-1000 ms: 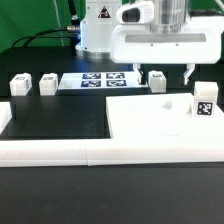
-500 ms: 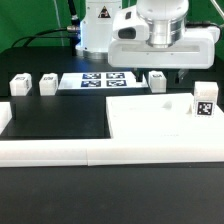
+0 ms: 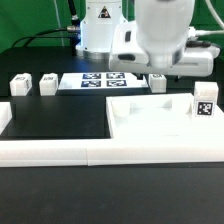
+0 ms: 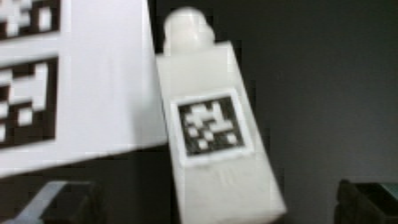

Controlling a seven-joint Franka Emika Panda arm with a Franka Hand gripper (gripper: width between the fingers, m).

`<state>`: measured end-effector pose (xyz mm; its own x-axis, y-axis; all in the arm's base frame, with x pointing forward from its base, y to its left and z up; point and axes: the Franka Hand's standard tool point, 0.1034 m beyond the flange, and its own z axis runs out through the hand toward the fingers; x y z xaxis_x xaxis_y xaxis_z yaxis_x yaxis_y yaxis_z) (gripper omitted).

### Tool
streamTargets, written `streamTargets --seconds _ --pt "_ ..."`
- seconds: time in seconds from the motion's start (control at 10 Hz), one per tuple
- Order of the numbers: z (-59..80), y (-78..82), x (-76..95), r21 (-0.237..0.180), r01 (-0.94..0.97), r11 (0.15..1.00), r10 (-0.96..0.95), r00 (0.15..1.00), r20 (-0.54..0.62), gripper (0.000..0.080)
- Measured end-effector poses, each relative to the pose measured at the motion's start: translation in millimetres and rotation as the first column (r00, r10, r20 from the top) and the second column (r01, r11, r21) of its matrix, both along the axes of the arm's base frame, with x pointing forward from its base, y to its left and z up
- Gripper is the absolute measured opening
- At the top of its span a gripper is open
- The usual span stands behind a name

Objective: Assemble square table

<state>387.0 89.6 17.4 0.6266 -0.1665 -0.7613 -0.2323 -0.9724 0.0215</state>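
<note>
Fingers point(image 4: 45, 205), blurred and cropped, stand spread either side of a white leg point(image 4: 210, 120).

Smooth matt white plastic leg point(image 4: 212, 120) and tabletop point(image 3: 150, 126)

We log a black table point(image 3: 55, 120); on it lie slab point(image 3: 150, 128), marker board point(image 3: 95, 80), legs point(image 3: 48, 82) and rail point(image 3: 60, 152).
</note>
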Motion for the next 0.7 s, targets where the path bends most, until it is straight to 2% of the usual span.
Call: streamTargets --seconds 0.1,0.4,0.5,0.6,0.7 --pt "-5.9 -0.5 2.4 -0.006 0.004 1.000 -0.003 1.000 0.004 0.0649" --pt "-5.6 -1.3 2.1 -0.006 0.006 1.000 -0.006 1.000 0.004 0.0649" --pt "-5.7 -1.6 2.1 -0.006 0.006 1.000 -0.006 1.000 0.004 0.0517" --pt "-5.8 -1.9 2.1 -0.006 0.007 1.000 -0.007 1.000 0.004 0.0517" --pt "-5.9 -2.3 2.1 -0.006 0.008 1.000 -0.008 1.000 0.003 0.0372"
